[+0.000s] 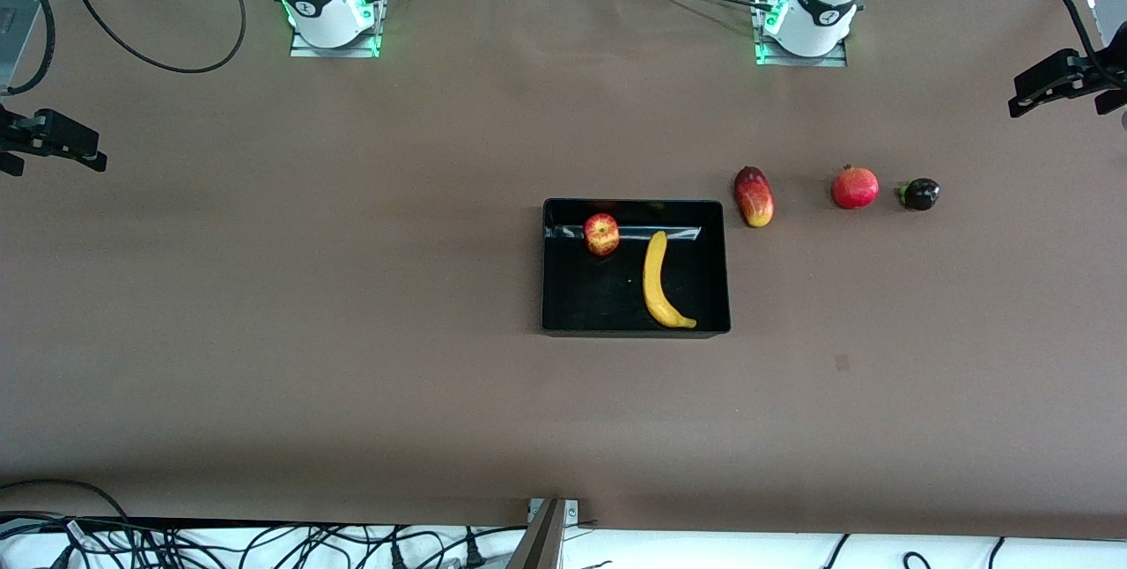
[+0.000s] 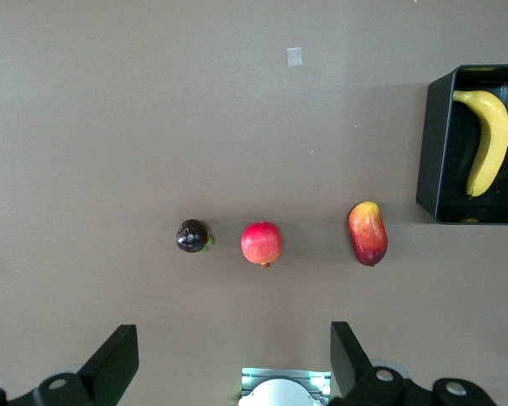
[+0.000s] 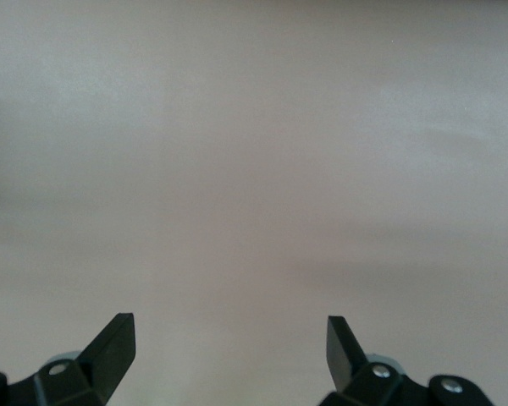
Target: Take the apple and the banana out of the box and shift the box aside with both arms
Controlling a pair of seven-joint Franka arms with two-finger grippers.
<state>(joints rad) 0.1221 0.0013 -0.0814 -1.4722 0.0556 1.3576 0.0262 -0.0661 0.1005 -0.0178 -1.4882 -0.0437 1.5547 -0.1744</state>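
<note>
We are waiting at the start: nothing is done yet. The small round red apple with yellow streaks and the long curved yellow banana are both lying inside the black rectangular low-walled plastic box, which is sitting mid-table. The apple is lying farther from the front camera, beside the banana's upper end. Our left gripper is hovering with its fingers wide over the brown table near a mango, pomegranate and dark fruit; our right gripper, fingers wide and empty, is hanging over bare table. Both fruit removals and the two-arm box shift are remaining.
</note>
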